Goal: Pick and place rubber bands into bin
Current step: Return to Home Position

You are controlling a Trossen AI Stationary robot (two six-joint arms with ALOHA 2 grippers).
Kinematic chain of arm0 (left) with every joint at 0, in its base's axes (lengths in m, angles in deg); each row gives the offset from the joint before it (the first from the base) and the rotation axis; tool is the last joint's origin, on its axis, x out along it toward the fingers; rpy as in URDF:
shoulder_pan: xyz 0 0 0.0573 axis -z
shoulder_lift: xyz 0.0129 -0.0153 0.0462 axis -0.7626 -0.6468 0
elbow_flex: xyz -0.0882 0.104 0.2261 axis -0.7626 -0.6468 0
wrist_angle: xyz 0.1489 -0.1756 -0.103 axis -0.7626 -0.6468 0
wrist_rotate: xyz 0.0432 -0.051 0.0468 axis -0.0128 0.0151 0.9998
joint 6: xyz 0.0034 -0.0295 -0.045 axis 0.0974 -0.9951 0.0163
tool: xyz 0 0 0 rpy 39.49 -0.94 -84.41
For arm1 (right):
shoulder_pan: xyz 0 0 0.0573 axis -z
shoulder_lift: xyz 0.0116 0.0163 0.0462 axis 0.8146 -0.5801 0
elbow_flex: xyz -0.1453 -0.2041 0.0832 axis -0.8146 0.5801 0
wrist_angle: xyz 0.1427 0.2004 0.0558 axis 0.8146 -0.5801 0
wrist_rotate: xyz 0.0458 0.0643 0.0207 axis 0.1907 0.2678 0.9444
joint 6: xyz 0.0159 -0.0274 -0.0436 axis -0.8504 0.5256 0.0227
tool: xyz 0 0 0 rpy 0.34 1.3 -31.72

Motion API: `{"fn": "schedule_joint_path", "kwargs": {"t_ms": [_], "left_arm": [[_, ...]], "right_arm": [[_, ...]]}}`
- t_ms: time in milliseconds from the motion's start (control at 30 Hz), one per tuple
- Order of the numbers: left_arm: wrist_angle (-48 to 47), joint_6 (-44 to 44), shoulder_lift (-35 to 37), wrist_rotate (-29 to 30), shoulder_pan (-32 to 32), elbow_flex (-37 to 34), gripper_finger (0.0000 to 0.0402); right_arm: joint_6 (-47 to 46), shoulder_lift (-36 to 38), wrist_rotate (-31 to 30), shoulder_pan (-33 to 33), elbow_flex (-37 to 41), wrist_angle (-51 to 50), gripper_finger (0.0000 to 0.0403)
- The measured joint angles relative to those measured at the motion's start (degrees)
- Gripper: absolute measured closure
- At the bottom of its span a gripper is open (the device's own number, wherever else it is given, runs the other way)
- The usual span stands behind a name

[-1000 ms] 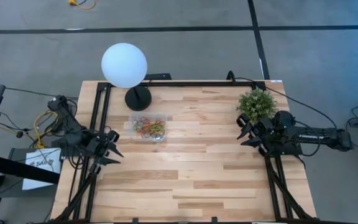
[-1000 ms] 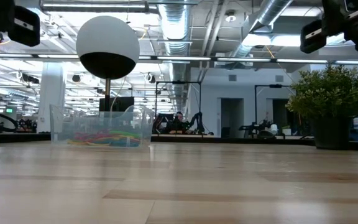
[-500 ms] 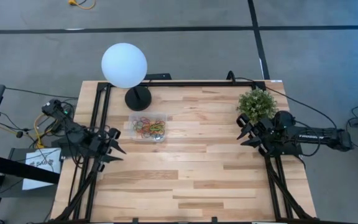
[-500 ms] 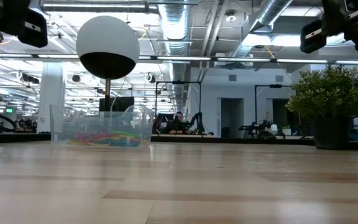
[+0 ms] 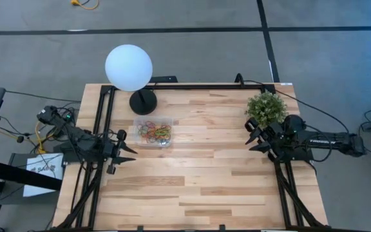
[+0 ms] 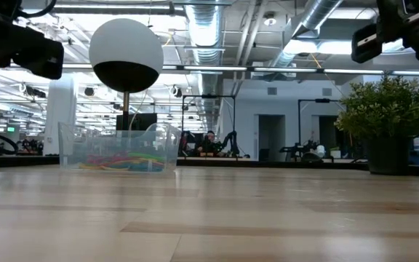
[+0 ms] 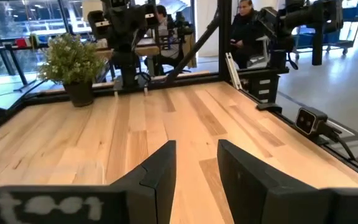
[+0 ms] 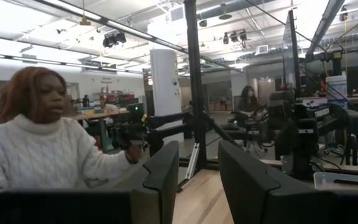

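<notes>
Risk is small: bands [image 5: 154, 133] lie in the bin [image 5: 172, 122] toward the bench's back left, left claw [image 5: 131, 154] at the left edge and right claw [image 5: 250, 143] at the right edge both spread, empty, though a sloppy retract could clip the plant [image 5: 266, 107].

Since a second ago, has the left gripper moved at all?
Yes. In the high view the left gripper has shifted toward picture right and turned to point that way, ending closer to the bin, which has stayed where it was.
</notes>
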Motion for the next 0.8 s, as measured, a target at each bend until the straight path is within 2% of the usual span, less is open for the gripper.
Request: {"fn": "schedule_joint_path", "kwargs": {"t_ms": [800], "left_arm": [[-0.3, 0.8, -0.8, 0.1, 0.0, 0.0, 0.0292]], "right_arm": [[0.0, 0.0, 0.2, 0.0, 0.0, -9.8, 0.0296]]}}
